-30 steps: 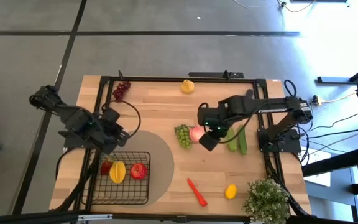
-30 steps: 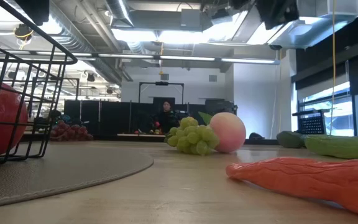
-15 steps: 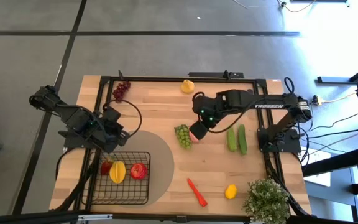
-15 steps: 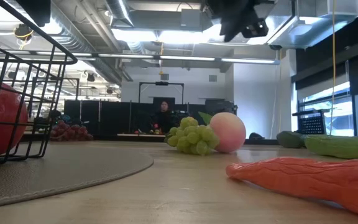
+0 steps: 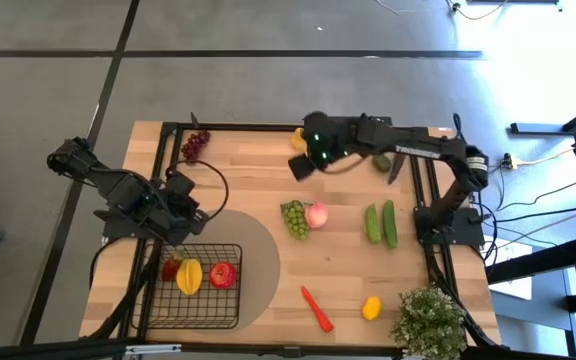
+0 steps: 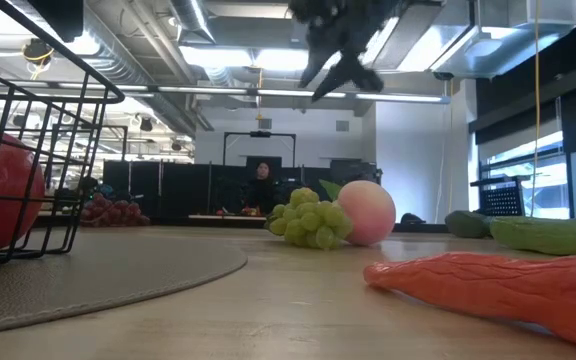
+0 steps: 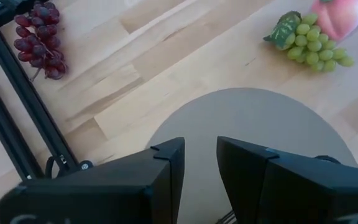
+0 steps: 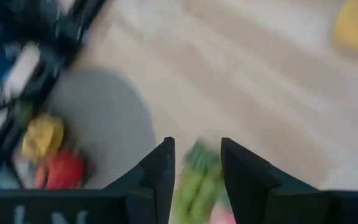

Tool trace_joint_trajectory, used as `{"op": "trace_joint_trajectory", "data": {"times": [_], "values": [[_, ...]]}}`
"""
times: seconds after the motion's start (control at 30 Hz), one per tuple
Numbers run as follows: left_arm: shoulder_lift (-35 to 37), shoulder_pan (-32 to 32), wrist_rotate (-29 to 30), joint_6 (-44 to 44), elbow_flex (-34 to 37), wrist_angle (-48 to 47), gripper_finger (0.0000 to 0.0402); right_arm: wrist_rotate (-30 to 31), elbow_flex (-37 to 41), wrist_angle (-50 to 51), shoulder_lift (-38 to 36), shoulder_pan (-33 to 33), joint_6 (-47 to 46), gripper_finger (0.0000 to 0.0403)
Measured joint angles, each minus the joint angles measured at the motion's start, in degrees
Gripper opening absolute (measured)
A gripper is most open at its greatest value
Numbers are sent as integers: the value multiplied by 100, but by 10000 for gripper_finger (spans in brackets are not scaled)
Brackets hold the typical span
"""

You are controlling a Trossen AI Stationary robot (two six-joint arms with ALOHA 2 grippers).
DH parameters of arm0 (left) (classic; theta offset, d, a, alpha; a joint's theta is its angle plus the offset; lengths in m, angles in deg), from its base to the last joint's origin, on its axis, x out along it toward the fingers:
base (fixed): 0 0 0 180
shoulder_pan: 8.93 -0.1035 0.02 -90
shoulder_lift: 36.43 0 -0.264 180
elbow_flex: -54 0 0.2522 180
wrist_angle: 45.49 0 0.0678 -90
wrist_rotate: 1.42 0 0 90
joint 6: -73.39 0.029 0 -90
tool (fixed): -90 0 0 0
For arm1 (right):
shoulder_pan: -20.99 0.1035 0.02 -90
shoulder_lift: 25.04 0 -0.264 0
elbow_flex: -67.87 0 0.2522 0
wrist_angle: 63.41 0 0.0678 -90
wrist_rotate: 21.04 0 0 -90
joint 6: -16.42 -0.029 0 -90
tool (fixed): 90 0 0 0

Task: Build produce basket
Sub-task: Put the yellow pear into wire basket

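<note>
The black wire basket (image 5: pixel 196 285) stands on the round tan mat (image 5: pixel 258 250) at the near left. It holds a yellow fruit (image 5: pixel 189 275) and a red apple (image 5: pixel 222 274). Green grapes (image 5: pixel 293 218) and a pink peach (image 5: pixel 316 214) lie side by side mid-table. A yellow fruit (image 5: pixel 299 135) lies at the far edge, partly under my right arm. My right gripper (image 5: pixel 300 166) hangs open and empty above the table just near of it. My left gripper (image 7: pixel 201 168) is open and empty above the basket's far side.
Purple grapes (image 5: pixel 195 146) lie at the far left. Two green cucumbers (image 5: pixel 381 223) lie right of the peach. A red chili (image 5: pixel 317 308) and a lemon (image 5: pixel 371 307) are near the front edge, and a potted plant (image 5: pixel 430 320) stands at the near right corner.
My right gripper has left the spot over the peach and grapes. It has swung toward the table's far edge and leftward, ending beside the yellow fruit there, and its wrist has tipped. The peach and grapes lie where they were.
</note>
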Motion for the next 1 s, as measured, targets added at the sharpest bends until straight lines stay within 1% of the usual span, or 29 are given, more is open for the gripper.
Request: {"op": "trace_joint_trajectory", "data": {"times": [0.13,0.27,0.33,0.4,0.53,0.7,0.87,1.0], "values": [[0,-26,110,73,0,50,84,34,0,-655,276,-507,19,122],[0,-288,229,401,0,299,84,44,0,-951,490,-994,142,122],[41,-482,236,565,1,426,84,57,0,-968,583,-1204,357,122],[94,-695,244,619,2,520,84,64,0,-1015,672,-1382,774,122],[167,-1137,228,634,4,655,84,47,0,-1066,872,-1598,1901,122],[219,-1603,167,820,4,807,84,46,0,-1054,1093,-1692,3974,122],[252,-1911,73,900,4,886,84,47,0,-991,1307,-1688,5817,122],[245,-2055,25,902,4,890,84,106,0,-1025,1413,-1692,6867,122]]}}
